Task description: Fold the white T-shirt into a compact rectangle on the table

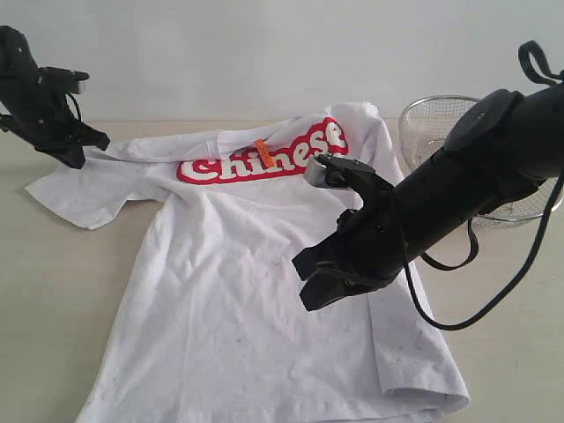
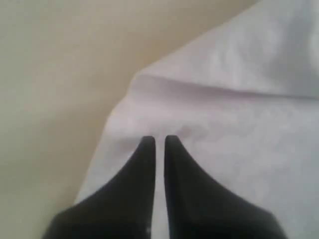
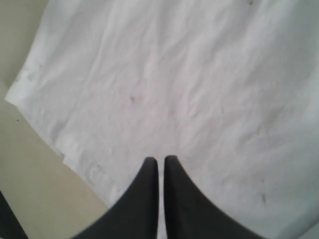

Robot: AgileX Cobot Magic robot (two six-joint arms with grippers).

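The white T-shirt (image 1: 229, 291) lies spread on the table (image 1: 53, 300), its top edge turned over so the red "Chinese" lettering (image 1: 291, 157) and a small orange tag (image 1: 260, 152) show. My left gripper (image 1: 81, 152) hangs at the far left by the shirt's shoulder and sleeve. In the left wrist view it (image 2: 159, 139) is shut above a cloth fold (image 2: 239, 124), with nothing between the fingers. My right gripper (image 1: 304, 282) hovers over the shirt's right half. The right wrist view shows it (image 3: 161, 159) shut and empty above flat cloth (image 3: 199, 89) near a shirt edge.
A silver wire-mesh basket (image 1: 441, 123) stands at the back right, partly behind the right arm. A black cable (image 1: 493, 300) loops down from that arm over the table. Bare tabletop (image 3: 30, 189) shows beside the shirt's edge.
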